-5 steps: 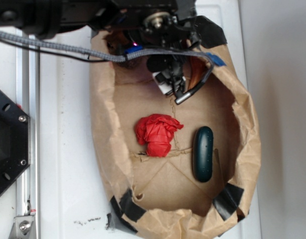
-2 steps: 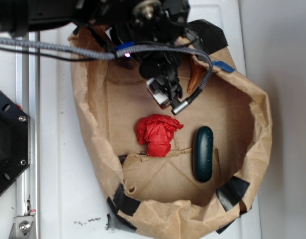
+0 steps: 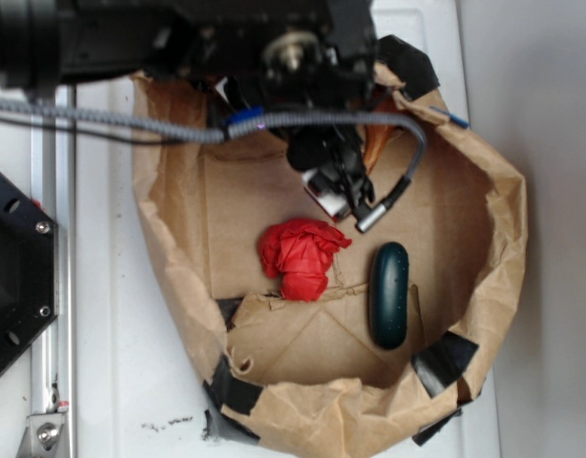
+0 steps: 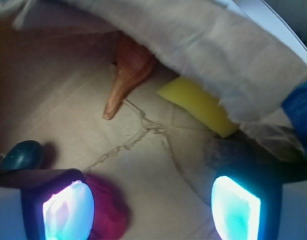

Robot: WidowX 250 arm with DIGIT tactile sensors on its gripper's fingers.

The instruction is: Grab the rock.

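The brown paper bag [image 3: 178,248] lies opened out on the white surface [image 3: 112,286], its rolled walls taped at the corners, so it works as a shallow pen that keeps the loose things together. Inside it, going down in size: the crumpled red cloth [image 3: 301,256] near the middle, the dark green oblong [image 3: 388,294] just beside it, then, under the far fold, the yellow sponge [image 4: 198,104] and the orange-brown shell [image 4: 127,75], both tucked against the wall.

The hand [image 4: 151,205] hangs over the bag floor, its 2 fingers wide apart and holding nothing.

The rock [image 4: 231,156] is probably the dim grey lump just beyond the right finger [image 4: 236,207], below the sponge; shadow blurs it. It sits off to the hand's side, not between the fingers.
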